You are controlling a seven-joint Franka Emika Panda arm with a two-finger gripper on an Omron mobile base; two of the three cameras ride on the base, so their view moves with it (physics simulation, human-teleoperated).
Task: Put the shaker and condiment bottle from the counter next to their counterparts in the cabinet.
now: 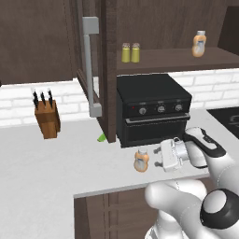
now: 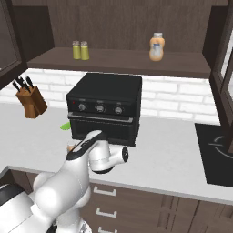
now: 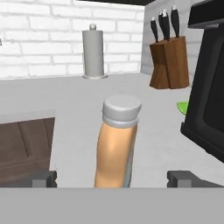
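Note:
A squat orange condiment bottle (image 1: 141, 160) (image 3: 116, 144) with a light cap stands upright on the pale counter (image 1: 51, 163), in front of the black oven. My gripper (image 1: 155, 158) (image 3: 113, 178) is level with it on its right side. It is open, and the bottle stands just beyond the two fingertips (image 3: 43, 178) without being clamped. On the cabinet shelf (image 1: 172, 59) two yellow-green shakers (image 1: 126, 52) (image 2: 76, 50) stand side by side at the left. A matching orange bottle (image 1: 199, 44) (image 2: 156, 47) stands further right on the same shelf.
The black oven (image 1: 151, 109) sits on the counter just behind the bottle. The open cabinet door (image 1: 91, 65) with its long grey handle hangs to the oven's left. A knife block (image 1: 46, 116), a green item (image 1: 101, 137), a paper towel holder (image 3: 93, 52) and a cooktop (image 2: 218, 150) also stand around.

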